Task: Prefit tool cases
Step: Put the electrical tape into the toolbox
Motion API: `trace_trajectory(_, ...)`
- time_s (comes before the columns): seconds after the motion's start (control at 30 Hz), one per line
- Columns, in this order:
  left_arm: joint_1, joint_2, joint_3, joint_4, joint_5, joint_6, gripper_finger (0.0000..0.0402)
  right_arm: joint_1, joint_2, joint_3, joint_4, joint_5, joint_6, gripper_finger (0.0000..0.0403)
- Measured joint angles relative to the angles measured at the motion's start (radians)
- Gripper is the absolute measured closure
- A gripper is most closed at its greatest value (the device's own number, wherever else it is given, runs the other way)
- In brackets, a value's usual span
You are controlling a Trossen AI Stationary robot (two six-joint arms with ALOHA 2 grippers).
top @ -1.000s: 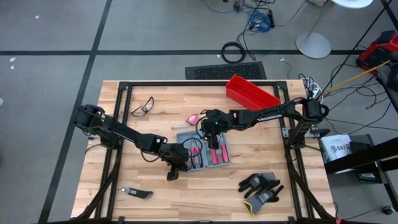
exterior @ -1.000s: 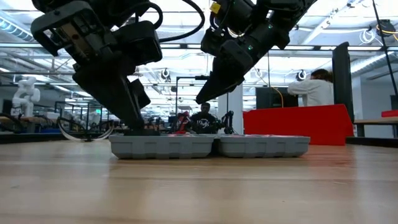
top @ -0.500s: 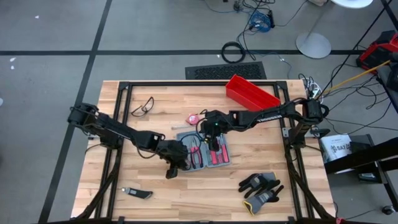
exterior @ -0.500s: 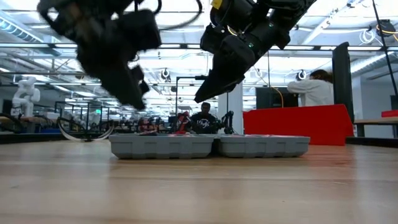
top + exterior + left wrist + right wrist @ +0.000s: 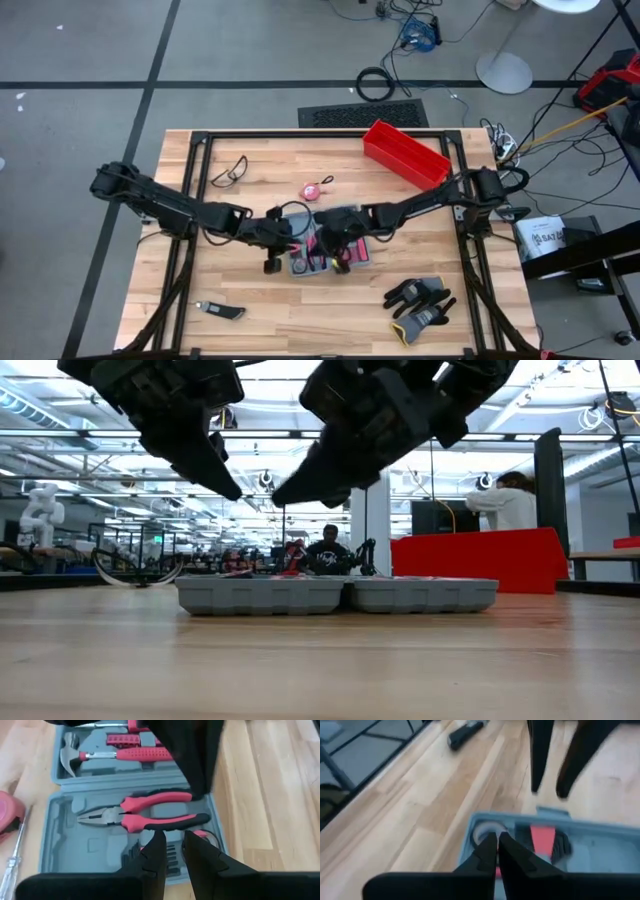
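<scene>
An open grey-blue tool case (image 5: 325, 250) lies flat mid-table (image 5: 250, 310). The left hand (image 5: 272, 262) hovers beside it, fingers slightly apart; the right hand (image 5: 338, 262), fingers together, apparently empty, hangs over it.

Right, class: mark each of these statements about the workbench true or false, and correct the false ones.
1. The tool case lies open on the table. True.
2. The red bin sits inside the case. False: it stands apart, at the table's far edge.
3. Red-handled pliers lie in the case. True.
4. The right claw is wide open. False: it is shut.
5. The gloves rest on the case. False: they lie apart on the wood.
</scene>
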Motion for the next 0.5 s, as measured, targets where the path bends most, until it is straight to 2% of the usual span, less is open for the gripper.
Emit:
trace_trajectory(0.2, -0.012, 0.032, -0.006, -0.004, 0.0, -0.003, 0.0331, 0.034, 0.086, 0.0, 0.11, 0.027, 0.023, 0.0402)
trace_trajectory(0.33, -0.017, 0.034, -0.006, 0.001, 0.0, -0.003, 0.0331, 0.06, 0.158, 0.0, 0.254, 0.027, 0.027, 0.0402)
trace_trajectory(0.5, -0.035, 0.034, -0.006, 0.0, -0.003, -0.005, 0.0331, 0.062, 0.193, -0.001, 0.267, 0.055, 0.039, 0.0402)
